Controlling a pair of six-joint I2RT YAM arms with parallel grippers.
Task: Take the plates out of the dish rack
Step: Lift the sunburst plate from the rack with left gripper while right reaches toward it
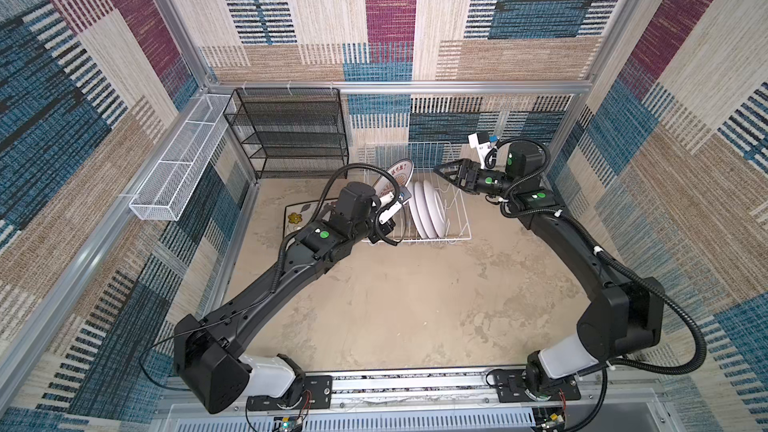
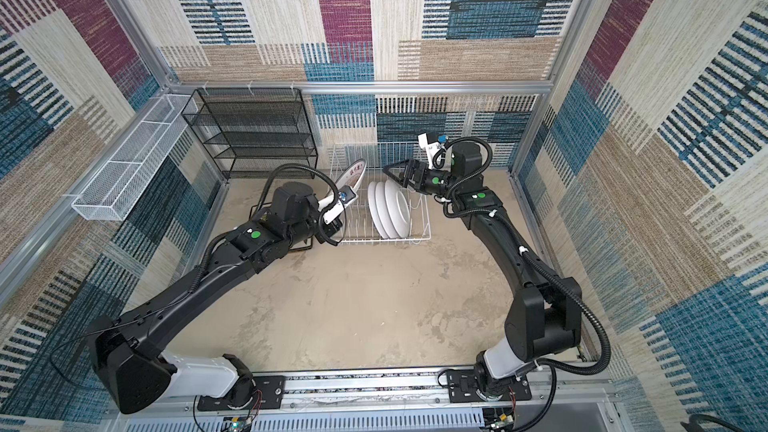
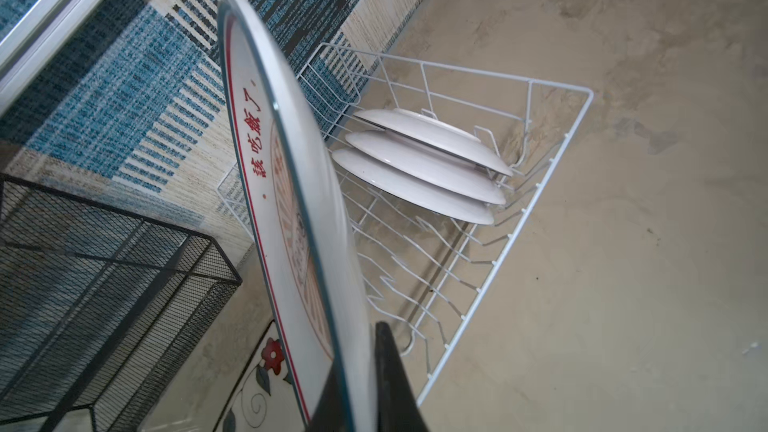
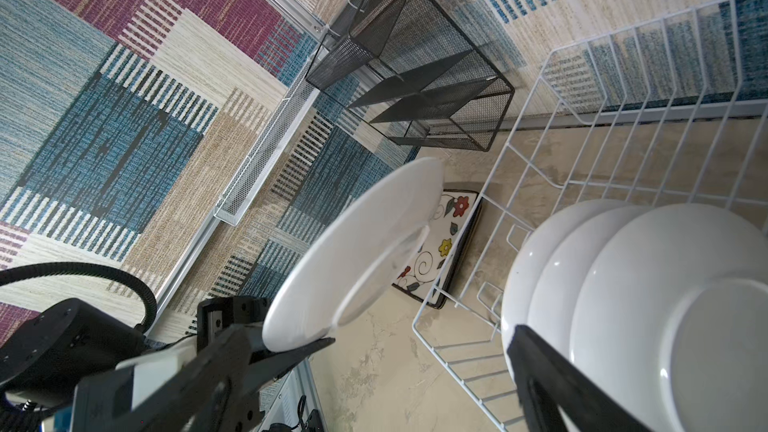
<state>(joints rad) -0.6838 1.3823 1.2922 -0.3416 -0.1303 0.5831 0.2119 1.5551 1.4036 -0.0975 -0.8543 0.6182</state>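
Left gripper (image 3: pixel 356 388), clamped on the rim of a round plate (image 3: pixel 291 168), holds it raised at 10 o'clock of the dish rack (image 1: pixel 457 238) for loading; right gripper (image 1: pixel 444 172), spread empty at 1 o'clock, faces three racked plates (image 1: pixel 428 209).

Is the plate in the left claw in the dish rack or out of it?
Out: the left claw grips the round plate, lifted clear of the dish rack tines.
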